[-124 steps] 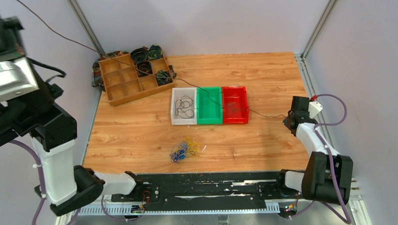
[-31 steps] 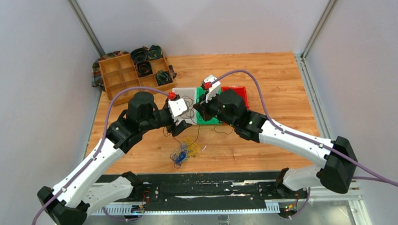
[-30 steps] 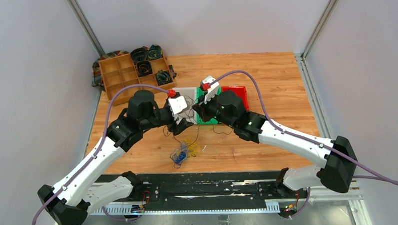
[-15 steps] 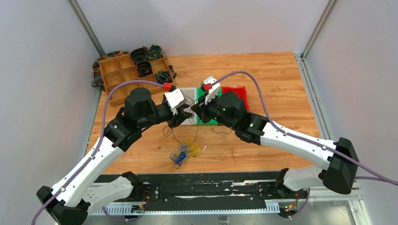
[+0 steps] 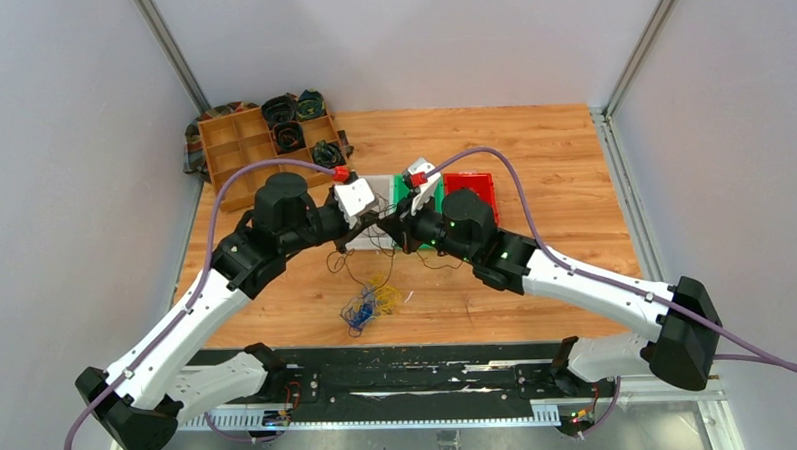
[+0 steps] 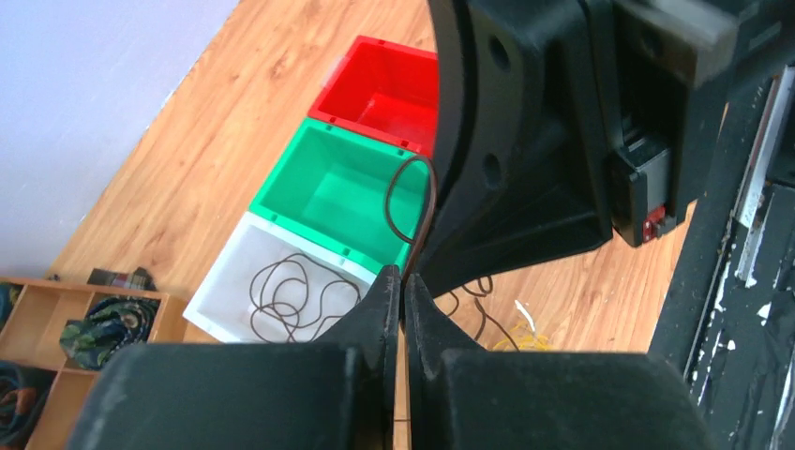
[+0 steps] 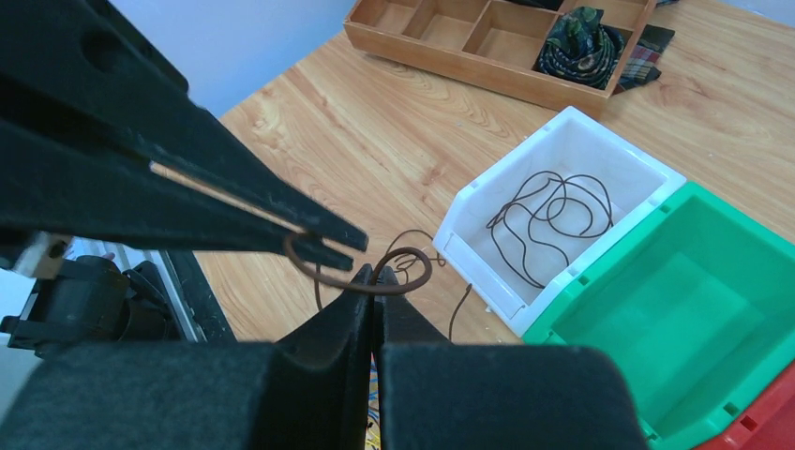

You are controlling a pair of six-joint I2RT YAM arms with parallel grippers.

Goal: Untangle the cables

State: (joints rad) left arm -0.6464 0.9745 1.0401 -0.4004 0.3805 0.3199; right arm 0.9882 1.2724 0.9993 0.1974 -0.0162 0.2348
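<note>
A thin dark cable [image 7: 405, 278] is pinched between both grippers above the near rims of the bins. My right gripper [image 7: 375, 273] is shut on a curl of it. My left gripper [image 6: 404, 275] is shut on the same cable [image 6: 427, 202] a short way along, and its fingers [image 7: 234, 202] show in the right wrist view. In the top view the left gripper [image 5: 382, 226] and right gripper [image 5: 403, 231] nearly touch, with loose ends of the cable [image 5: 347, 272] hanging to the table. A yellow and blue tangle [image 5: 369, 301] lies on the wood below.
Another dark cable [image 7: 548, 211] lies coiled in the white bin [image 6: 216, 302]. Beside it stand a green bin [image 6: 281, 183] and a red bin [image 5: 478, 187]. The wooden divided tray [image 5: 242, 155] with dark coiled bundles sits at the far left.
The left jaws have just shut on the dark cable. Both grippers have drawn closer together.
</note>
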